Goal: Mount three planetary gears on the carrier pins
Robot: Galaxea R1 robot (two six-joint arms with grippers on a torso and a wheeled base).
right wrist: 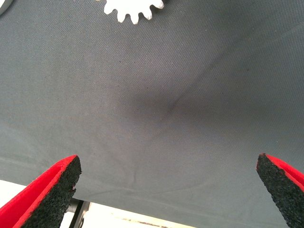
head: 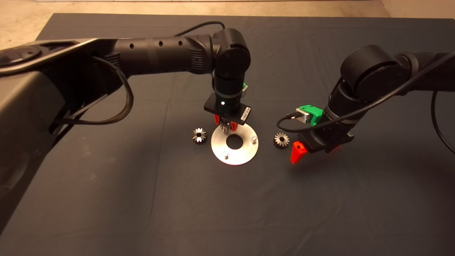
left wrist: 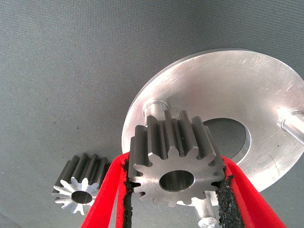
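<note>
While two gears wait on the surface, the left gripper point(head: 224, 125) holds a third gear point(left wrist: 176, 166) above the far edge of the disc point(head: 235, 143).

Using the disc as landmark: its three carrier pins point(head: 253, 139) all appear bare, so no gear seems installed yet. The left gripper pinches its planetary gear by the toothed rim between both black pads, hovering close over the far pin point(left wrist: 155, 108) but not yet seated on it. A second gear point(head: 199, 135) lies on the dark surface point(head: 142, 199) just beside the disc on the left arm's side. Another gear point(head: 281, 140) lies near the disc on the opposite side. Beside it, the right gripper point(head: 312, 151) waits low, fingers spread wide and empty. All three placements remain.
</note>
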